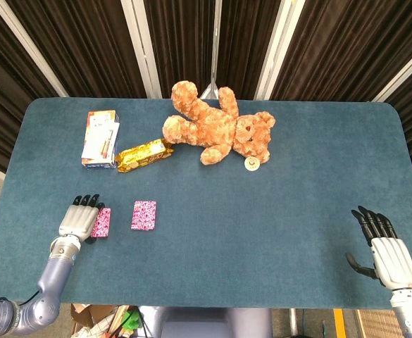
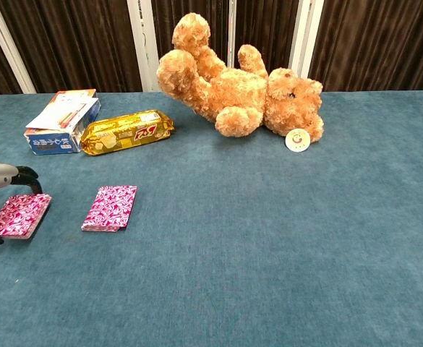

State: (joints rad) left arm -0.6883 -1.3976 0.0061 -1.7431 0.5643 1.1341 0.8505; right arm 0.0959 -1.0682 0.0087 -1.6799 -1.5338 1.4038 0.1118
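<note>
Teal felt table (image 1: pixel 276 211) before dark curtains (image 1: pixel 72 42). Left hand (image 1: pixel 78 217) is open beside a pink patterned packet (image 2: pixel 19 215) near the table's left edge; right hand (image 1: pixel 387 255) rests spread, holding nothing.

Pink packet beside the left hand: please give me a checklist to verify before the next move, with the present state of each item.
1. Left hand has let go of a pink patterned packet: ok.
2. Released packet apart from the second pink packet on the table: ok.
3. Released packet flat on the table: cannot tell.
4. Gold snack pack and blue-white box away from the left hand: ok.
5. Right hand holds nothing, fingers apart: ok.
6. Teddy bear far from both hands: ok.
</note>
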